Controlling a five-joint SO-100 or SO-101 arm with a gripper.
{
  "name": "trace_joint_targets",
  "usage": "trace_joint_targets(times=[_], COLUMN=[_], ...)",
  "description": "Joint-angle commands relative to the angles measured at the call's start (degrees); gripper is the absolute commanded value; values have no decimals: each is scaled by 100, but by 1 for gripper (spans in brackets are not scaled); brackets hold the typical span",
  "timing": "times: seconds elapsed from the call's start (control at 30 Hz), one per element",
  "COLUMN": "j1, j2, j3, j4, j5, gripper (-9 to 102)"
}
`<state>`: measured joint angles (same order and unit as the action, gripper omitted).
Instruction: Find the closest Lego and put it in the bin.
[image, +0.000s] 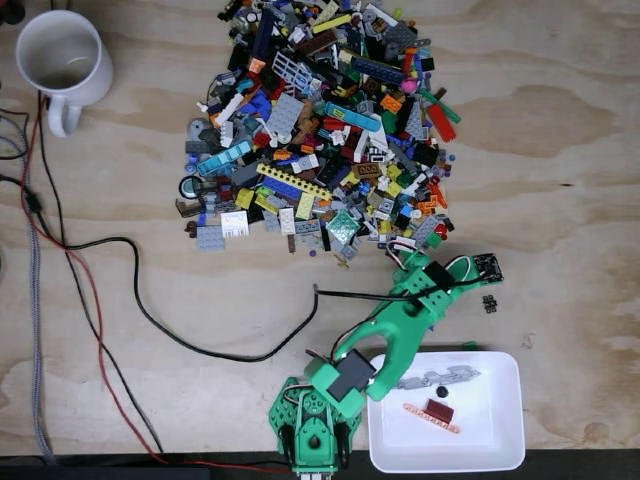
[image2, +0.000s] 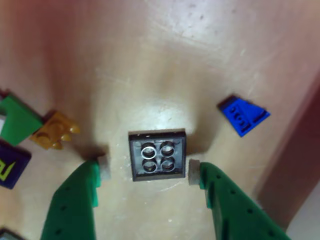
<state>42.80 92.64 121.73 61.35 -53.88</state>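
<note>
In the wrist view a black square Lego plate (image2: 157, 154) with four studs lies flat on the wooden table. My gripper (image2: 147, 170) is open, with one green finger on each side of the plate and neither pad touching it. In the fixed view my green arm (image: 405, 315) reaches from the front edge to the near rim of the Lego pile (image: 320, 120), and its wrist hides the fingers. The white bin (image: 500, 455) stands at the front right beside the arm's base and holds a few pieces.
A blue wedge piece (image2: 243, 115) lies right of the plate; gold (image2: 55, 131) and green (image2: 17, 120) pieces lie to its left. A small black piece (image: 489, 303) sits apart near the wrist. A white mug (image: 62, 55) stands far left. Cables (image: 150, 320) cross the left table.
</note>
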Motion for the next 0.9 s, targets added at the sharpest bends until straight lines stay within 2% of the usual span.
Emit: trace_joint_targets(times=[0.0,0.27,0.6,0.73,0.87], j1=[79,-26,-1125,-1345,-1090], j2=[202,-88,-352,-325,-53], j3=[35,246,176,-44,-457], j4=[-237,-650,-765,-545,9], j5=[-79,-114,343,466,369], gripper=[21,20,19,19,20])
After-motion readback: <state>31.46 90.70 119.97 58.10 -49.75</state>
